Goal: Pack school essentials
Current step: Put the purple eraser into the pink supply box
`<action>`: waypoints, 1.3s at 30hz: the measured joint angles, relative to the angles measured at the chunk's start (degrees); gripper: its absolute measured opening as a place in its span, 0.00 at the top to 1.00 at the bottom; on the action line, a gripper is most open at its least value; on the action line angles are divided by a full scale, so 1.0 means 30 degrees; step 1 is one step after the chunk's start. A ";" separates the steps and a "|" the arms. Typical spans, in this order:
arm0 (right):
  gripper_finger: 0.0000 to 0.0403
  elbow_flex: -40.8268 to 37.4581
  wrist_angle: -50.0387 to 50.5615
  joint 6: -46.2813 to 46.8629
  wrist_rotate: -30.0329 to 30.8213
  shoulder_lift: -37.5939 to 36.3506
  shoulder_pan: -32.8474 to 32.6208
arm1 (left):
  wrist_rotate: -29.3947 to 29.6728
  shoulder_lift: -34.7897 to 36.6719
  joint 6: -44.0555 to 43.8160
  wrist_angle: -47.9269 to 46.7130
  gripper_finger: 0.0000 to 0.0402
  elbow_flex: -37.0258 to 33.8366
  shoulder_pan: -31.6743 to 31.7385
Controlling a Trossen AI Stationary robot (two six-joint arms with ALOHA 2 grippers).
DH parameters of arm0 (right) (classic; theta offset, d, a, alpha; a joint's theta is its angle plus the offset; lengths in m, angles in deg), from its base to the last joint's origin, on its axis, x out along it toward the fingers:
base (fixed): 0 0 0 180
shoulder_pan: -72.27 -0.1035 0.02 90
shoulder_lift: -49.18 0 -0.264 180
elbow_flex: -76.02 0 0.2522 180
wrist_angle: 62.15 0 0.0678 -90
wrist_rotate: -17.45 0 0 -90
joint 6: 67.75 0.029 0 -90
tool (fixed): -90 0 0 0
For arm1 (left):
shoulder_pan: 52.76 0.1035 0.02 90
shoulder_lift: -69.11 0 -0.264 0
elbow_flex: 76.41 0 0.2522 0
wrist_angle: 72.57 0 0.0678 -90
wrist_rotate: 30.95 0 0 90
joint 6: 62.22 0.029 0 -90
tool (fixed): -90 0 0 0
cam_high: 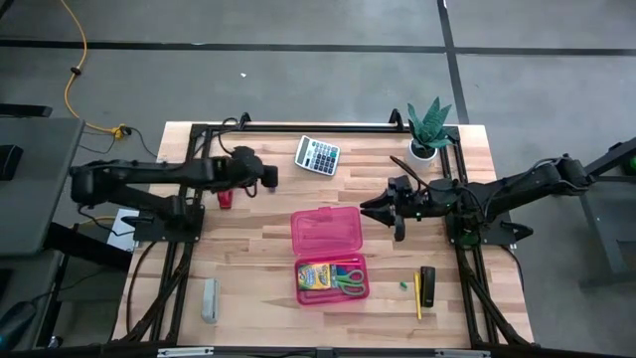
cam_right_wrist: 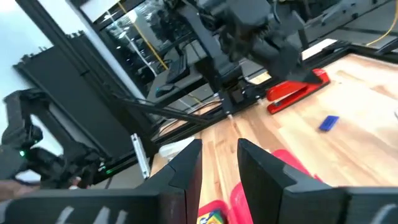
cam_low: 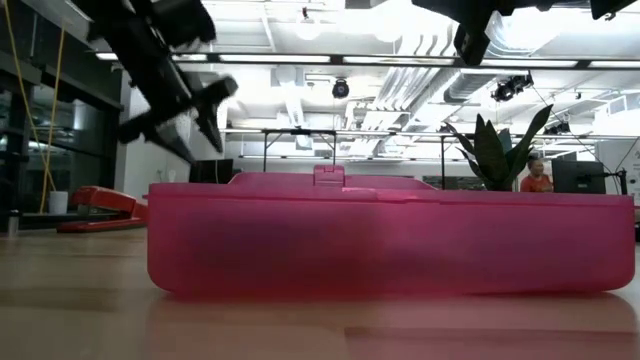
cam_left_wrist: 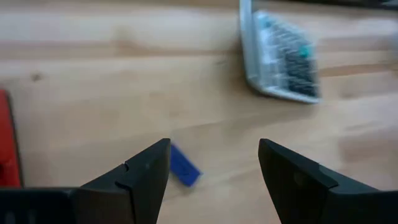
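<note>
The pink case (cam_high: 328, 254) lies open in the middle of the table. Its near half holds a yellow-green crayon box (cam_high: 316, 276) and green-handled scissors (cam_high: 348, 279). A small blue eraser (cam_left_wrist: 185, 166) lies flat on the wood at the far left. My left gripper (cam_left_wrist: 214, 149) hovers open above it, slanting down, and the eraser sits just beside one fingertip without touching. My right gripper (cam_high: 373, 207) hangs level to the right of the case lid (cam_high: 325, 229), with a narrow empty gap between its fingers (cam_right_wrist: 219, 162). A yellow pencil (cam_high: 417, 295) and a green eraser (cam_high: 404, 284) lie at the near right.
A calculator (cam_high: 317, 154) lies at the far middle and a potted plant (cam_high: 427, 129) stands at the far right. A red stapler (cam_high: 225, 199) is near my left gripper. A grey block (cam_high: 210, 298) lies at the near left, and a black object (cam_high: 427, 283) beside the pencil.
</note>
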 joint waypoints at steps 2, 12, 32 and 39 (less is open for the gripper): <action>0.77 0.0000 0.0000 -0.0171 0.0352 0.0000 0.0000 | -0.0407 -0.1181 -0.0835 0.0159 0.42 0.0000 0.0534; 0.77 0.0000 0.0022 -0.1153 0.1082 0.0000 0.0000 | -0.1907 -0.4803 -0.3170 0.1100 0.43 0.0887 0.1897; 0.77 0.0000 0.1217 -0.1162 0.1073 0.0000 0.0007 | -0.1098 -0.9821 -0.8285 -0.2958 0.48 0.3883 0.0288; 0.77 0.0000 0.1188 -0.1156 0.1073 0.0000 0.0007 | -0.1014 -1.1028 -0.9522 -0.2721 0.48 0.3948 0.0258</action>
